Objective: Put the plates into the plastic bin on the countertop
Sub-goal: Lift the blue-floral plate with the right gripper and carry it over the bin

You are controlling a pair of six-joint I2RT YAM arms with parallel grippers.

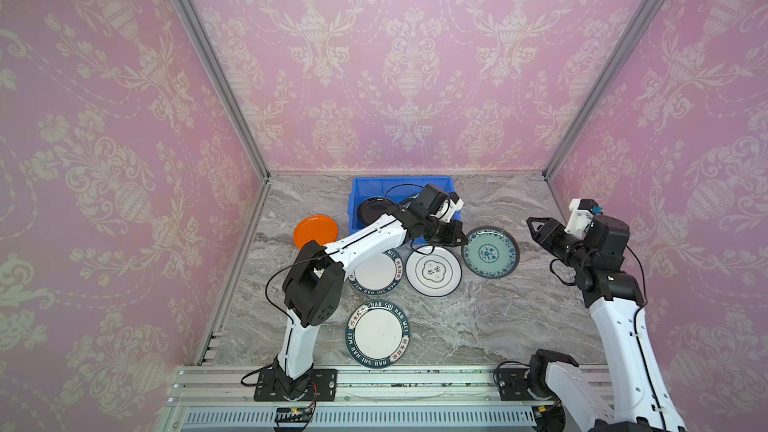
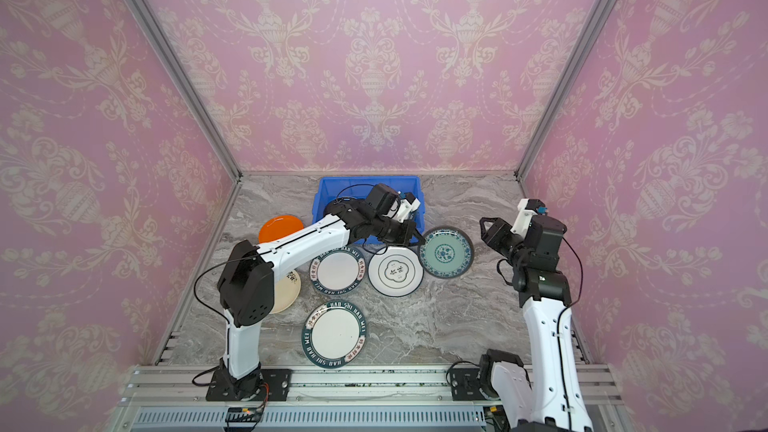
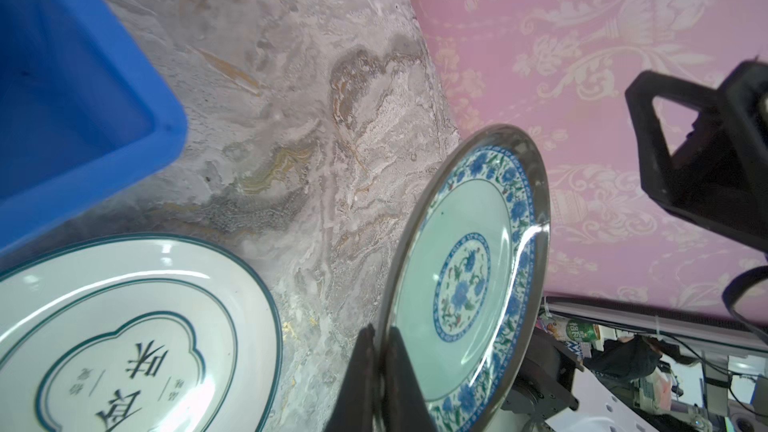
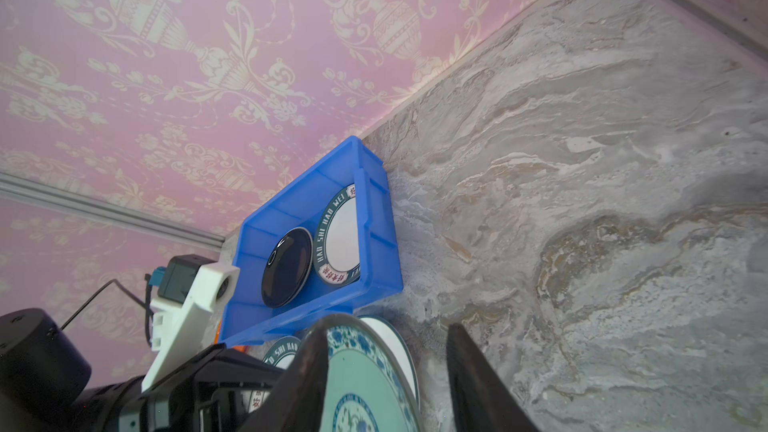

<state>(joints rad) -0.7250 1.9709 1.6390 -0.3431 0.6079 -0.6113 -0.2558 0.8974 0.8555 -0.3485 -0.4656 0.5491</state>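
Pinching the rim of the blue-patterned plate, the left gripper is seen clamped on the dish, which is held tilted just off the near right corner of the plastic bin. The right gripper is poised near the plate's other side, apart from it, its jaws parted with nothing between them. An emblem plate, white with a dark rim line, is shown lying flat on the bench just beside the held dish. Inside the bin, set against the bench's far edge, a black plate and a teal-lettered plate are pictured side by side. A second lettered plate is seen mid-bench beside the emblem plate, and a third lettered plate near the front edge. An orange plate is seen by the bin's left side, and a cream plate is partly hidden under the left arm.
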